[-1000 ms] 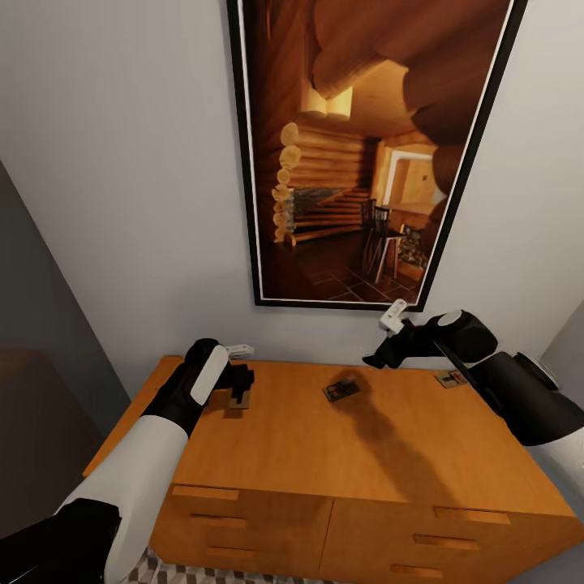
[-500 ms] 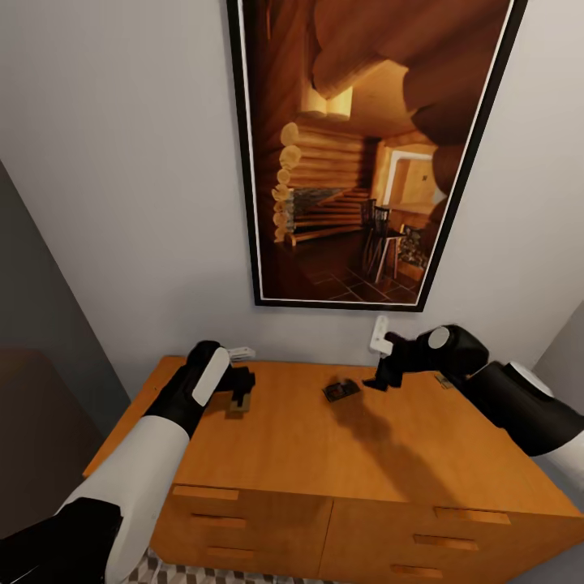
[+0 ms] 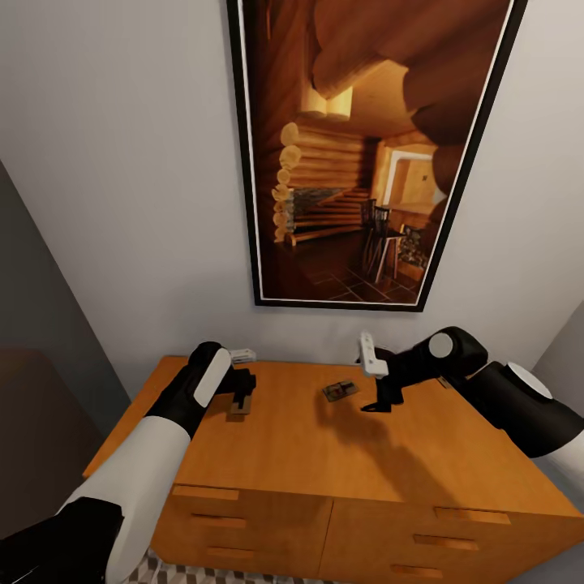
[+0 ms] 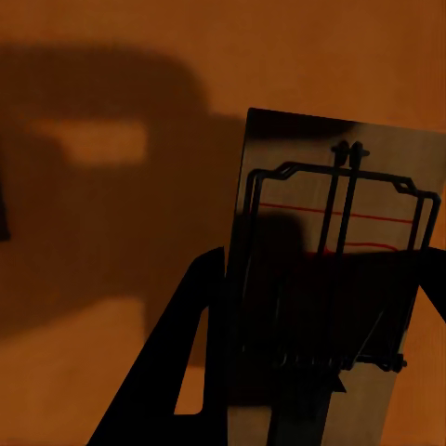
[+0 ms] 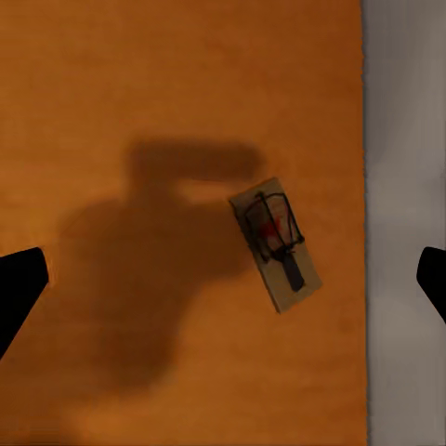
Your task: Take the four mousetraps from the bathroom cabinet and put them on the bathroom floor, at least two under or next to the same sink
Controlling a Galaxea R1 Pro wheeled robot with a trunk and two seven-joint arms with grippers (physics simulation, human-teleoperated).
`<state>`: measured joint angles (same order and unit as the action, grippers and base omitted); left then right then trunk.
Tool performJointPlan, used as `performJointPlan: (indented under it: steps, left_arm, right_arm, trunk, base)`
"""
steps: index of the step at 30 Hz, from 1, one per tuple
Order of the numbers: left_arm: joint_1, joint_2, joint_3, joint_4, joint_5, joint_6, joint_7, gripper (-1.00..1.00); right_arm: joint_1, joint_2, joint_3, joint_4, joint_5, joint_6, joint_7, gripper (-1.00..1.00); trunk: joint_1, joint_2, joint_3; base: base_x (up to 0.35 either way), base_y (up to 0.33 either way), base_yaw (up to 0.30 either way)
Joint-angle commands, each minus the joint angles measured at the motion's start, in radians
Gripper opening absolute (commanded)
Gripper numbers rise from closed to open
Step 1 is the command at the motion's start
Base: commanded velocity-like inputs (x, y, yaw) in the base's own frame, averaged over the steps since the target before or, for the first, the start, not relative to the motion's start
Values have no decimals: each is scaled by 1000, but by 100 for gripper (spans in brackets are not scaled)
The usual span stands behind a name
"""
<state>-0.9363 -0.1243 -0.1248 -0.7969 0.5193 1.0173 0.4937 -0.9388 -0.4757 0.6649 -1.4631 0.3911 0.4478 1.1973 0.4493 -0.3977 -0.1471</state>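
Over the cabinet (image 3: 324, 454) top, the left gripper (image 3: 241, 395) points down with its dark fingers (image 4: 177, 372) closed against the sides of a mousetrap (image 4: 325, 297), whose wooden slab, wire bar and red line show between them in the left wrist view; whether the trap is lifted or resting on the wood I cannot tell. Toward the middle of the top, the right gripper (image 3: 380, 403) hangs spread wide and holds nothing, its two dark fingertips (image 5: 19, 288) at opposite edges of the right wrist view. A second mousetrap (image 5: 276, 243) lies flat between them, near the back edge by the grey wall (image 3: 122, 203). A framed picture (image 3: 365, 146) hangs above.
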Motion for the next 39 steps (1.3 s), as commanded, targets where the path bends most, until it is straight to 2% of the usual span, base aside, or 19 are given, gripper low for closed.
performJointPlan:
  steps: [1,6,10,18,34,36,39]
  left_arm:
    - [-1,0,-2,-1,8,3,13,-100]
    - [-1,0,-3,-1,8,3,13,-100]
    - [-1,-1,-3,-1,8,3,13,-100]
    - [-1,-1,-4,-2,8,3,13,-100]
    - [-1,-2,-6,-7,8,3,13,-100]
    - [-1,-2,-16,-8,9,3,13,-100]
    - [-1,-2,-61,-9,10,4,13,-100]
  right_arm:
    - [-2,0,1,-1,3,-22,35,100]
    - [-2,0,-3,2,4,-105,130,100]
    - [-2,0,-3,9,3,-125,154,100]
    - [-2,4,-5,35,-7,-186,164,100]
    - [-2,3,-5,37,-12,-202,166,100]
    - [-2,4,-5,37,-11,-202,166,100]
    - [-2,6,-3,36,-10,-202,166,100]
  trunk:
    - [1,-2,-2]
    - [1,-2,-2]
    - [1,-2,-2]
    - [1,-2,-2]
    - [1,-2,-2]
    - [1,-2,-2]
    - [1,-2,-2]
  base:
    - [0,0,0]
    - [0,0,0]
    - [0,0,0]
    - [91,-65,0]
    - [59,-53,0]
    - [1,0,0]
    - [0,0,0]
